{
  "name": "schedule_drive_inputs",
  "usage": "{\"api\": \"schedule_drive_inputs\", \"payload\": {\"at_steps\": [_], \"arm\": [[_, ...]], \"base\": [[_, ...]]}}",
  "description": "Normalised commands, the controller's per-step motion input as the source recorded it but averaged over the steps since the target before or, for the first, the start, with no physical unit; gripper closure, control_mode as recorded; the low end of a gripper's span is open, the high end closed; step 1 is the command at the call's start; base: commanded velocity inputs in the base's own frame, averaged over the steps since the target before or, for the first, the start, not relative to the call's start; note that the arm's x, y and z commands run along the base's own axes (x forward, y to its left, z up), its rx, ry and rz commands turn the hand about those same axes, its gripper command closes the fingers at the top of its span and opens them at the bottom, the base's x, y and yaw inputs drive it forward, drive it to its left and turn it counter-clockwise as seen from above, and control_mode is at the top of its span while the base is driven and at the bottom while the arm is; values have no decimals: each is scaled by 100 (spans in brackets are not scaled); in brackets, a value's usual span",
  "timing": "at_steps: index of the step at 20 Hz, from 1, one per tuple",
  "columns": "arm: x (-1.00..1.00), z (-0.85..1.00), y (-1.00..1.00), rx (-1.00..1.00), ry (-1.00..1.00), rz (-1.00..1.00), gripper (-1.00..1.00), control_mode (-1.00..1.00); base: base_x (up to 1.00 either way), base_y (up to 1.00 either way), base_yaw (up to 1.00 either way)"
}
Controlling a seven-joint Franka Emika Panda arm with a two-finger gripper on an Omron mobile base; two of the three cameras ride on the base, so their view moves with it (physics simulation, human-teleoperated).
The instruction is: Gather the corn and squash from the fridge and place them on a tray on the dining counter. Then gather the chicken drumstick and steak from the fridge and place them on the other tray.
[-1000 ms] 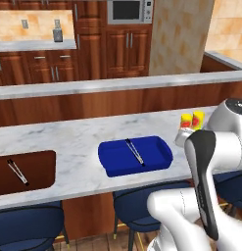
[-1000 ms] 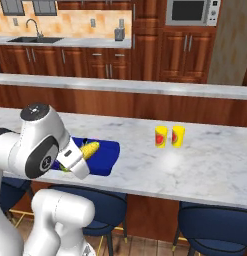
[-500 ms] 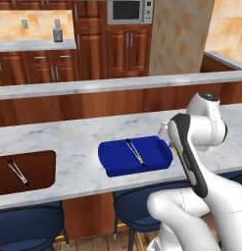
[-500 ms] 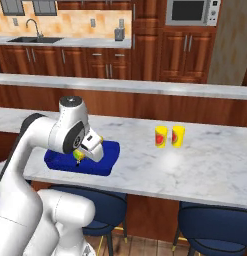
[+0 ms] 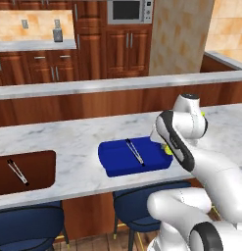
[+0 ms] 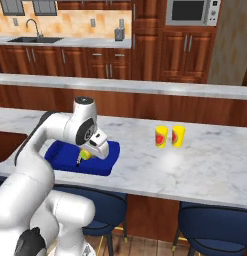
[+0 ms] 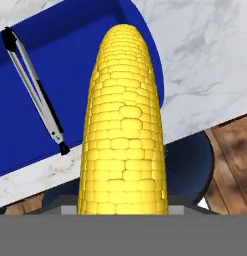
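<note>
Over the blue tray (image 6: 102,165) on the marble counter (image 6: 205,165), the claw (image 6: 83,156) hangs with the corn (image 7: 123,130) clamped between its two fingers. In the hand view the corn runs from 6 o'clock up toward 12 o'clock, straight out from the claw, and its far tip sits over the tray's edge. From the right base view a bit of yellow corn peeks out under the white hand, just above the tray. In the left base view the corn (image 5: 168,150) shows as a small yellow spot at the tray's 3 o'clock end.

Tongs (image 7: 35,90) lie inside the tray, at about 10 o'clock from the corn. Two small yellow shakers (image 6: 170,136) stand on the counter at 3 o'clock from the tray, well apart from it. A brown tray (image 5: 36,171) with another pair of tongs (image 5: 17,171) sits at 9 o'clock from the blue one.
</note>
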Motion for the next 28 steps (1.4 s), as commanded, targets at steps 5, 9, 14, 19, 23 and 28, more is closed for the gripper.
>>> {"api": "schedule_drive_inputs", "payload": {"at_steps": [5,9,14,19,23,28], "arm": [[58,-41,0,0,0,4,100,-100],[50,-47,1,-2,0,3,100,-100],[45,-41,7,-1,0,1,100,-100],[32,-41,17,-1,2,1,100,-100],[25,-37,13,0,3,2,100,-100],[16,-37,3,0,4,3,100,-100]], "base": [[0,0,0],[0,0,0],[0,0,0],[0,0,0],[0,0,0],[0,0,0]]}}
